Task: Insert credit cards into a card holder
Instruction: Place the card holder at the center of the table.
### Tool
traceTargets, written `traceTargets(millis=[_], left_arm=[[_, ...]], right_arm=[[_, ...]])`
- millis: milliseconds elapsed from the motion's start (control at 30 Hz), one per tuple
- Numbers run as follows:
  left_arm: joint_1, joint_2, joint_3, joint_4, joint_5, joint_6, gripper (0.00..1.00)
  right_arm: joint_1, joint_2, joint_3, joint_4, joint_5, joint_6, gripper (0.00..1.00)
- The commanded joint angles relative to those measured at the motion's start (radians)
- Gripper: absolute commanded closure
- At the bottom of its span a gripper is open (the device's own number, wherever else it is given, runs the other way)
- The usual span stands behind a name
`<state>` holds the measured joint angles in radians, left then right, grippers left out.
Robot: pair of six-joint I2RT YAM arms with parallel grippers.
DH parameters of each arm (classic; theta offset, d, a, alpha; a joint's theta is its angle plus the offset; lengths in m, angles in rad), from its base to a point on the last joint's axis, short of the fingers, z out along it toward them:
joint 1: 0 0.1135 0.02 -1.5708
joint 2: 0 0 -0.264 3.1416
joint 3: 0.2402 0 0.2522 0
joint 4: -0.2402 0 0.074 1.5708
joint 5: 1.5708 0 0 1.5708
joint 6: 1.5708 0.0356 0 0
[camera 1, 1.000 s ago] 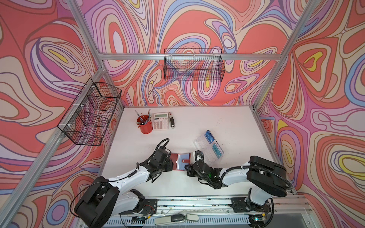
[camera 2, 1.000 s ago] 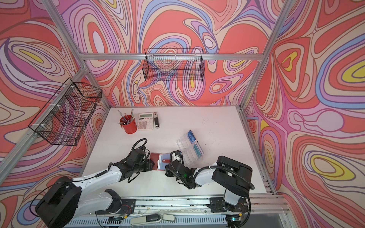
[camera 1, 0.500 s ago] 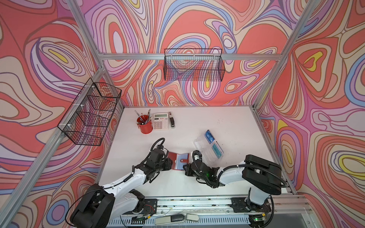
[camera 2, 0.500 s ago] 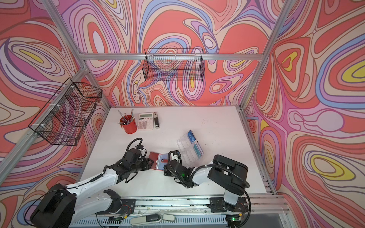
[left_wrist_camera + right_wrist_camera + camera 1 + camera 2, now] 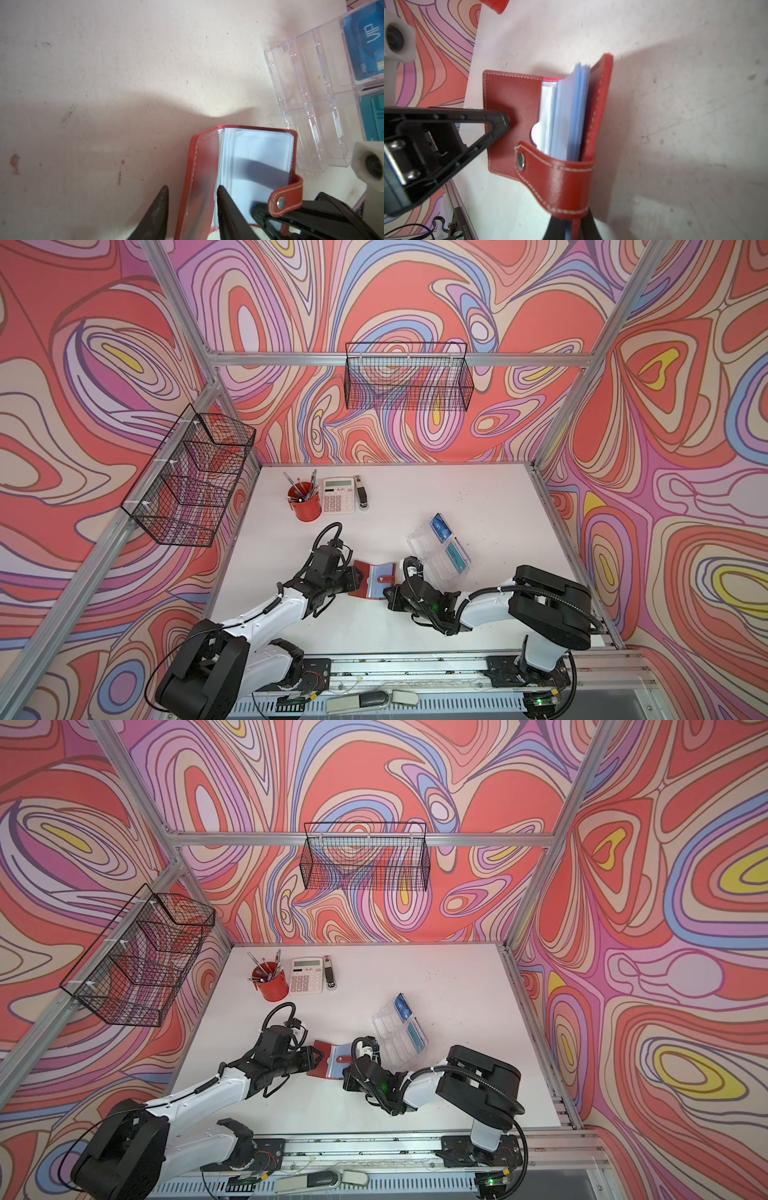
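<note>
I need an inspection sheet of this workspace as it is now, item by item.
Surface: white table, scuffed and speckled.
Job's things: card holder lies open, sleeves fanned; blue credit card and teal credit card sit in clear stand.
Clutter: pen cup, calculator, stapler near far edge.
Grippers: left gripper open, jaws astride one cover; right gripper shut on card holder's tab end.
Cables: cable loop over left wrist; hose along right arm.
Surroundings: back wire basket, side wire basket on patterned walls.

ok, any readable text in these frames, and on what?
"VIP": blue card in the clear stand.
"logo": same card, small print.
Teal card: white marks, unreadable.
Calculator: keys and display too small to read.
Card holder: no text seen.
</note>
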<state>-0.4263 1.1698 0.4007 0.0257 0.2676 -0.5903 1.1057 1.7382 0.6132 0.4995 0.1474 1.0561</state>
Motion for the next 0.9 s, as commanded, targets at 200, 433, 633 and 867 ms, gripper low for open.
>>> traceTargets(millis=[200, 433, 633, 867], left_arm=[[0.01, 0.057, 0.041, -0.006, 0.034, 0.027, 0.84], [0.011, 0.073, 0.105, -0.236, -0.165, -0.022, 1.0], [0.009, 0.052, 0.038, -0.204, -0.133, -0.038, 1.0], [0.009, 0.046, -0.013, -0.132, -0.101, -0.016, 1.0]], right_arm=[[0.003, 0.017, 0.023, -0.034, 0.005, 0.0, 1.0], [0.003, -0.026, 0.069, -0.211, 0.162, -0.076, 0.79], [0.004, -0.09, 0.103, -0.327, 0.276, -0.183, 0.61], [0.028, -0.118, 0.149, -0.348, 0.291, -0.24, 0.71]])
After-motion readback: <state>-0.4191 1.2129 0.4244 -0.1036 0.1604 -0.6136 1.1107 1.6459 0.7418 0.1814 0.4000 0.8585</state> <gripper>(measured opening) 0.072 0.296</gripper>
